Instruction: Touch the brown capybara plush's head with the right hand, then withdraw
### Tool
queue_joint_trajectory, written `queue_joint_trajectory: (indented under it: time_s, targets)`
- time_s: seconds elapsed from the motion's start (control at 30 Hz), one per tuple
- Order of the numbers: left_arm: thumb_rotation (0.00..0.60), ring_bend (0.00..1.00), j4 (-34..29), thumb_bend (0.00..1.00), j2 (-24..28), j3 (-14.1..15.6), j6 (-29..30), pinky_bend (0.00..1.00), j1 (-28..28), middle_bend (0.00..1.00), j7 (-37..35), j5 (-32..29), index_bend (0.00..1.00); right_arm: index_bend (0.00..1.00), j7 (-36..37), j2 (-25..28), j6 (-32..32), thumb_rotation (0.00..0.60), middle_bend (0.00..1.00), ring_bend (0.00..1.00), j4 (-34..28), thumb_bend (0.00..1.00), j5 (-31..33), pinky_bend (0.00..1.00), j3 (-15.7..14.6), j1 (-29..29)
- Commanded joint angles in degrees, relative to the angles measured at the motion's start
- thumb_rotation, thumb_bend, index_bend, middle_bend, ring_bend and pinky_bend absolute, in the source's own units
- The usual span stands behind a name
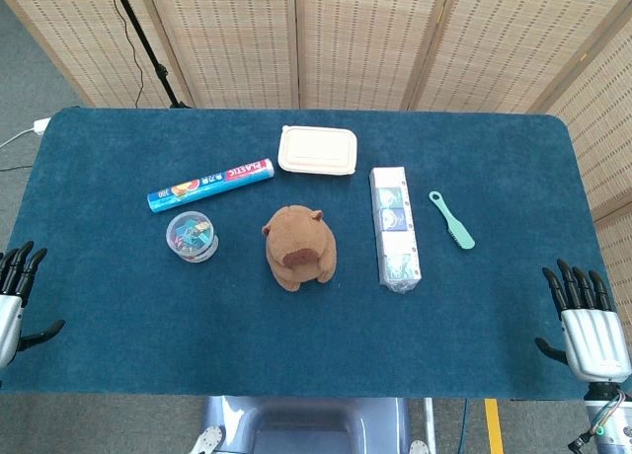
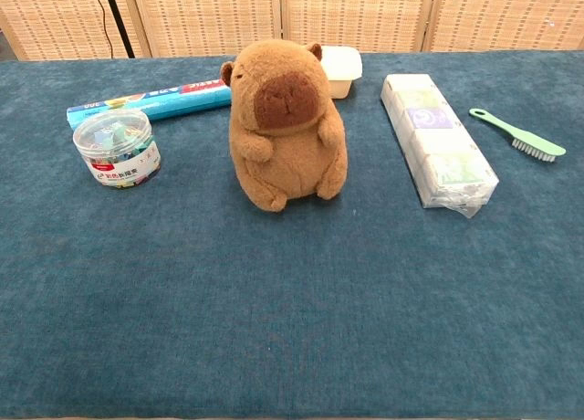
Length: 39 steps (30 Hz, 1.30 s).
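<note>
Sitting upright, rounded fuzzy capybara plush (image 2: 285,123)

Brown capybara plush (image 1: 299,247) upright mid-table, right hand (image 1: 587,328) empty, fingers apart, at the near-right edge

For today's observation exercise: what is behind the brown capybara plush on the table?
Behind the brown capybara plush stands a cream lidded plastic box. From the chest view the plush covers the box's left part; its contents are hidden by the lid.
</note>
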Motion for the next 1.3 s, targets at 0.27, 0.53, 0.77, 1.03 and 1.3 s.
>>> queue_joint_trajectory:
  time_s: [0.27,0.53,0.77,1.03,1.3]
  targets:
    - [0.6,0.0,-0.2,0.0,0.29,0.0,0.51,0.0,0.36,0.0,-0.39,-0.06,0.0,0.0,6.5,-0.18,-2.09,0.064,0.0,0.0,-2.58,0.0,2.72,0.0,-0.28,-0.49]
    - [0.6,0.0,-0.36,0.0,0.16,0.0,0.97,0.0,0.54,0.0,-0.01,0.2,0.0,0.0,9.12,2.21,-1.91,0.047,0.0,0.0,-6.27,0.0,2.87,0.0,-0.37,-1.13]
    - [0.6,0.0,-0.42,0.0,0.69,-0.36,2.39,0.0,1.21,0.0,-1.9,0.16,0.0,0.0,7.07,3.48,-3.93,0.048,0.0,0.0,-9.84,0.0,1.21,0.0,1.35,1.94]
    - [0.6,0.0,-0.53,0.0,1.08,-0.38,2.48,0.0,1.39,0.0,-2.57,0.11,0.0,0.0,-4.29,2.02,-10.39,0.046,0.0,0.0,-16.57,0.0,3.97,0.0,8.08,11.32]
    - [0.6,0.0,-0.58,0.0,1.04,-0.81,1.92,0.0,1.25,0.0,-2.11,-0.85,0.0,0.0,-20.28,-5.83,-19.25,0.046,0.0,0.0,-17.04,0.0,19.45,0.0,17.34,25.99]
